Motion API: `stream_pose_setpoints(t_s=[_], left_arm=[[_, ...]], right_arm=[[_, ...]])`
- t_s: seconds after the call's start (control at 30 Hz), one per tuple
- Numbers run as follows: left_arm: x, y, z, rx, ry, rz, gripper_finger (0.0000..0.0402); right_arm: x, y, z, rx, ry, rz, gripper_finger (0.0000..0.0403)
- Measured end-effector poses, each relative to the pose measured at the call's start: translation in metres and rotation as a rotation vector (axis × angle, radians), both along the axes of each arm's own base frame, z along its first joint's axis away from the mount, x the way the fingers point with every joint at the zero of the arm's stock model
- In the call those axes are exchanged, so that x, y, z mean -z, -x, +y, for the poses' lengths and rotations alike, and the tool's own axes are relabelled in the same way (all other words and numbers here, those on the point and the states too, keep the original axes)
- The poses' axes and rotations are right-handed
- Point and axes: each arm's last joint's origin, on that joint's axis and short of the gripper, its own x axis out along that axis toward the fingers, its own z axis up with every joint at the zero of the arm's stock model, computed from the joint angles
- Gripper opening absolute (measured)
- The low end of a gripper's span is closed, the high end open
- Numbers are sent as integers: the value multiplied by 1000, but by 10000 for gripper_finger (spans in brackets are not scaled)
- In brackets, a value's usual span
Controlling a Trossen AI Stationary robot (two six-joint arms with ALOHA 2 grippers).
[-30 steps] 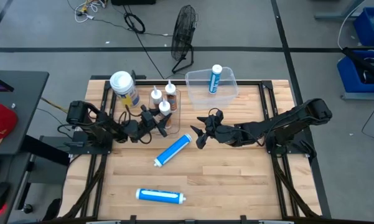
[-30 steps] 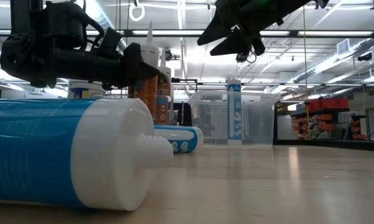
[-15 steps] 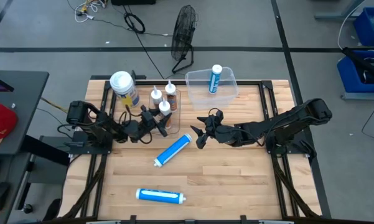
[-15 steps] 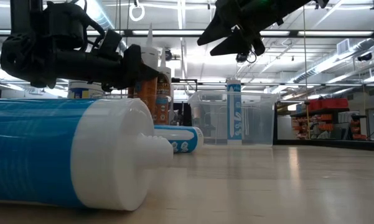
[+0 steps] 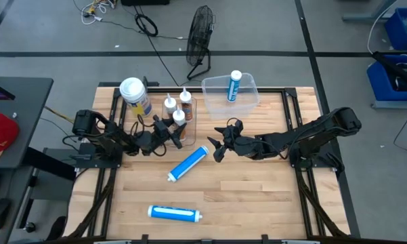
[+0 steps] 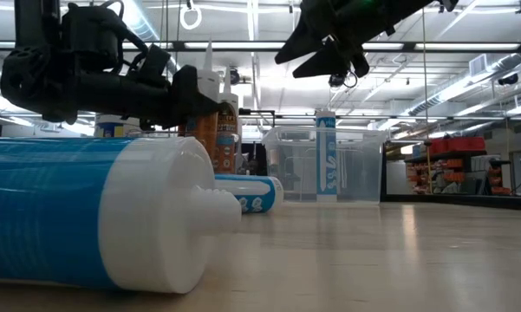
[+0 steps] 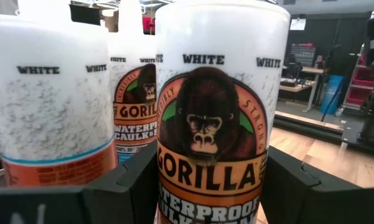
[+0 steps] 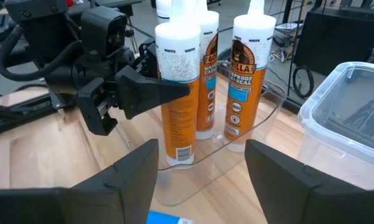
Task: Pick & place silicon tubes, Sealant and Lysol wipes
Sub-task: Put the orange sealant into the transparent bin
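Observation:
Three orange sealant tubes with white nozzles stand upright on their bases in a clear tray (image 8: 236,163) at the far left of centre. My left gripper (image 5: 173,131) reaches level from the table's left and is shut on the nearest tube (image 5: 179,116), which also shows in the left wrist view (image 7: 211,124). My right gripper (image 5: 219,142) hangs open and empty above the table's middle, and shows in the low view too (image 6: 329,54). The Lysol wipes canister (image 5: 135,96) stands at the far left. Two blue tubes (image 5: 188,163) (image 5: 174,213) lie on the table. My left gripper pinches the nearest sealant tube between its two fingers (image 7: 134,186), near the top of the tube's orange part (image 7: 208,180). The fingers come level from the table's left, across the upright tube. The tube stands upright in the clear tray (image 8: 177,93).
A clear bin (image 5: 247,95) at the far edge holds a third blue tube (image 5: 233,86) leaning upright. A black fan (image 5: 200,37) stands on the floor behind the table. Bare wood lies at the near right (image 5: 257,196).

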Motion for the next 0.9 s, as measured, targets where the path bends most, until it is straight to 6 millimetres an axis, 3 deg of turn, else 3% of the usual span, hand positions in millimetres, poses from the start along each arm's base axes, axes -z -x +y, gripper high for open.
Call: stream_pose_setpoints(t_s=[0.3,0.7,0.9], left_arm=[[10,-4,0,-8,1,7,217],[9,-8,0,-2,-36,32,218],[9,-8,0,1,-40,37,245]], right_arm=[[0,0,0,-5,15,14,245],[1,1,0,-5,18,27,245],[2,1,0,-5,18,30,245]])
